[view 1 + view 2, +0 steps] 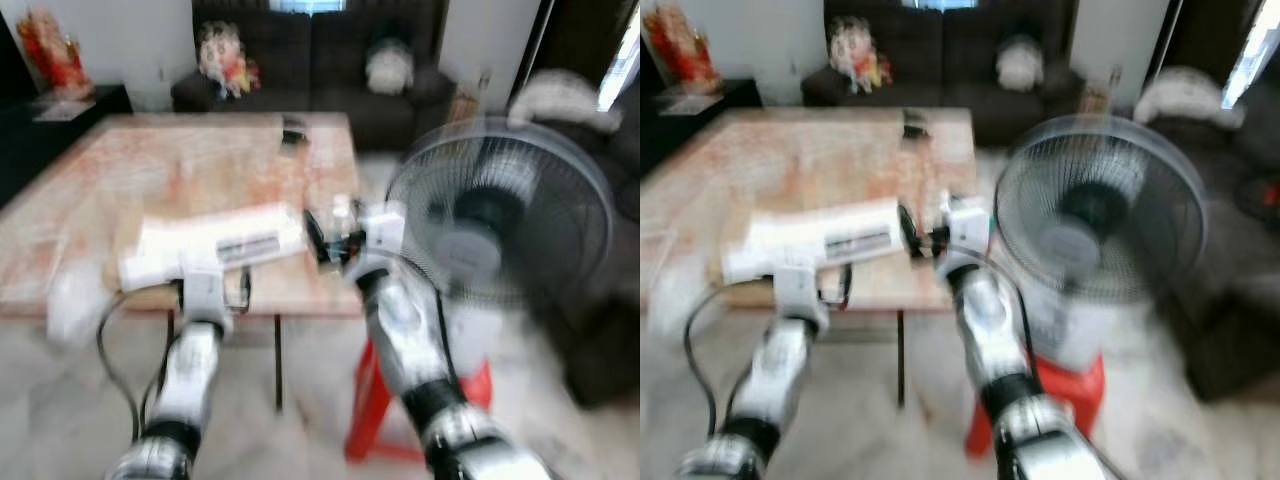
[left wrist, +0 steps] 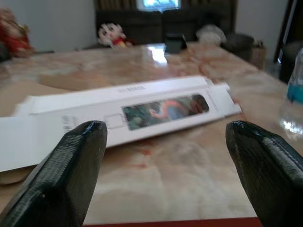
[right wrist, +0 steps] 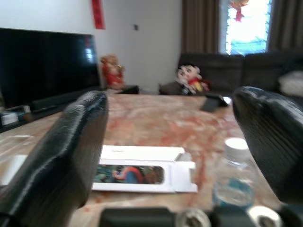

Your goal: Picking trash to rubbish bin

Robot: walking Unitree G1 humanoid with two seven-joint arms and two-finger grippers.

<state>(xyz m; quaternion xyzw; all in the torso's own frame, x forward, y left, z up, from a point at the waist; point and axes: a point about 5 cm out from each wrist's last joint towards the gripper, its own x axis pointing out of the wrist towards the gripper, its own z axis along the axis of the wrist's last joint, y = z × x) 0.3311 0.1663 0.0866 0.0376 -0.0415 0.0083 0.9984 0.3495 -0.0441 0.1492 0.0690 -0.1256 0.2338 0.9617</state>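
Observation:
A long flat white carton (image 2: 142,111) with a picture window lies on the marble table (image 1: 200,160) near its front edge. It rests partly on brown cardboard (image 2: 19,94). My left gripper (image 2: 168,137) is open just in front of the carton, level with the tabletop. A small clear water bottle (image 3: 234,182) with a white cap stands near the table's front right corner. My right gripper (image 3: 175,109) is open and points at the bottle and the carton's end (image 3: 142,174). Both head views are blurred.
A standing fan (image 1: 490,215) sits on a red stool (image 1: 370,400) close to my right arm. A dark sofa (image 1: 320,50) with a plush doll (image 1: 225,55) is beyond the table. A small dark object (image 1: 293,130) lies at the far edge. A TV (image 3: 42,66) stands to the left.

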